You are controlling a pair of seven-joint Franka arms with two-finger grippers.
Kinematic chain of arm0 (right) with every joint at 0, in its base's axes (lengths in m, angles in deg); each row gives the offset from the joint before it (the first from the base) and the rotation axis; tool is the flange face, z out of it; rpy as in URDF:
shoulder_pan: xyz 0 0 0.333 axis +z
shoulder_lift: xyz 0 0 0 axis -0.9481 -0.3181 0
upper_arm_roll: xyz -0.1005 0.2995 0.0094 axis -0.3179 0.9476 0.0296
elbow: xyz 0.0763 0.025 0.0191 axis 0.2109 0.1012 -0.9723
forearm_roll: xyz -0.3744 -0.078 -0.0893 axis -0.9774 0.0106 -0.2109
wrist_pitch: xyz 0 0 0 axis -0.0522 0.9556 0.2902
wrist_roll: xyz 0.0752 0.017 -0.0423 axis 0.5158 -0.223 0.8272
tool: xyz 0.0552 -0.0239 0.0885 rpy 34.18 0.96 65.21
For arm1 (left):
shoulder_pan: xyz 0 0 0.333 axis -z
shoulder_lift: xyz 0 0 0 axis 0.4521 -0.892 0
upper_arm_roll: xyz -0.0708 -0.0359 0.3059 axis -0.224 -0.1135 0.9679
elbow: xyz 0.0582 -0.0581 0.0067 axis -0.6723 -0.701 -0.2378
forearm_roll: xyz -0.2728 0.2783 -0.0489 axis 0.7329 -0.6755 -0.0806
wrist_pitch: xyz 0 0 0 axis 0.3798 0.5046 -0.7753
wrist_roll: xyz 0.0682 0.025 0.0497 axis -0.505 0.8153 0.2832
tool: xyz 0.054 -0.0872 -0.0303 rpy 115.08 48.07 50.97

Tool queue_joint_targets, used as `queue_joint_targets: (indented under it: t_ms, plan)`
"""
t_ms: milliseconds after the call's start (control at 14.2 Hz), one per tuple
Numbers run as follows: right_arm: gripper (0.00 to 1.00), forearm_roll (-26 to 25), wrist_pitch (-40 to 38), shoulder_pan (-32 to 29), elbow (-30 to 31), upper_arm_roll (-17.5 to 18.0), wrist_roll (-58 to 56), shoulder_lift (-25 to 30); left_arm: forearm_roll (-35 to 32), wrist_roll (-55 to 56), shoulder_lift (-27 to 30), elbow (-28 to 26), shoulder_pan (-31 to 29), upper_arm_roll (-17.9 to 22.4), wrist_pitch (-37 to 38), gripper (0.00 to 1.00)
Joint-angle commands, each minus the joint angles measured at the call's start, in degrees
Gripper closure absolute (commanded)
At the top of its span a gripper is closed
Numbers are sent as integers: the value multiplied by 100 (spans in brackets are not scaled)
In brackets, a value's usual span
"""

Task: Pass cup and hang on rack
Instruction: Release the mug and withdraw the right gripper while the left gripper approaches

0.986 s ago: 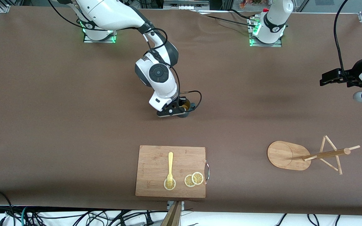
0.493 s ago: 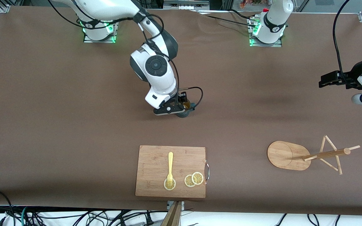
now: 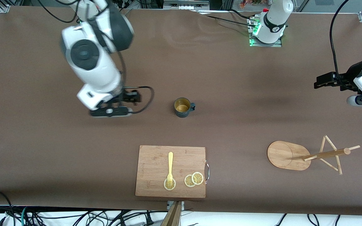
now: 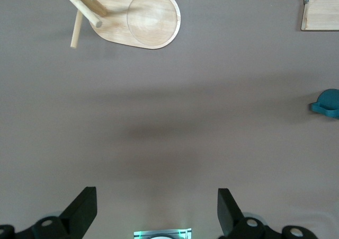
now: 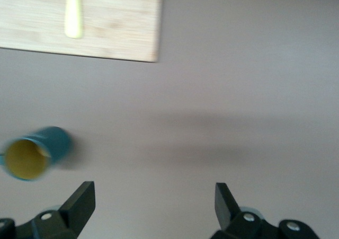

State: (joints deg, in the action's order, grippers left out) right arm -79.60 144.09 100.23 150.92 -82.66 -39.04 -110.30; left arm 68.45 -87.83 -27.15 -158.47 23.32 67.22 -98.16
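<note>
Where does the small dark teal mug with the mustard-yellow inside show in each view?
Front view: the dark teal mug stands upright mid-table, farther from the camera than the rectangular wooden cutting board.
Left wrist view: only a teal sliver at the picture's edge.
Right wrist view: blurred, its yellow mouth showing.
Shared landmark: the cutting board, seen in all three.
</note>
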Motion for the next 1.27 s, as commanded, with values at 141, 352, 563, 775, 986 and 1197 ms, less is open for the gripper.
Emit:
queue_joint_targets:
  t_ms: [141, 352, 563, 775, 986, 1197]
  plan:
    - [0, 14, -1068, -47, 55, -1068, -823, 572, 765, -156, -215, -66, 74, -71, 28, 0]
    - [0, 31, -1746, -828, 55, -1079, -1312, 907, 961, -1179, -444, -84, 144, -185, -112, 0]
    - [0, 14, -1660, -1723, 545, -852, -2306, 1327, 1127, -2919, -462, -452, 250, -203, -183, 0]
    - [0, -48, -442, -2796, 1852, -8, -2466, 2153, 1767, -4396, -646, -935, 294, -247, -498, 0]
    - [0, 5, 230, -2966, 2324, 29, -2423, 2621, 2015, -6083, -778, -1576, 356, -545, -1603, 0]
    - [0, 31, -320, -2975, 2121, 2, -2449, 2648, 2865, -7551, -919, -2297, 364, -721, -2789, 0]
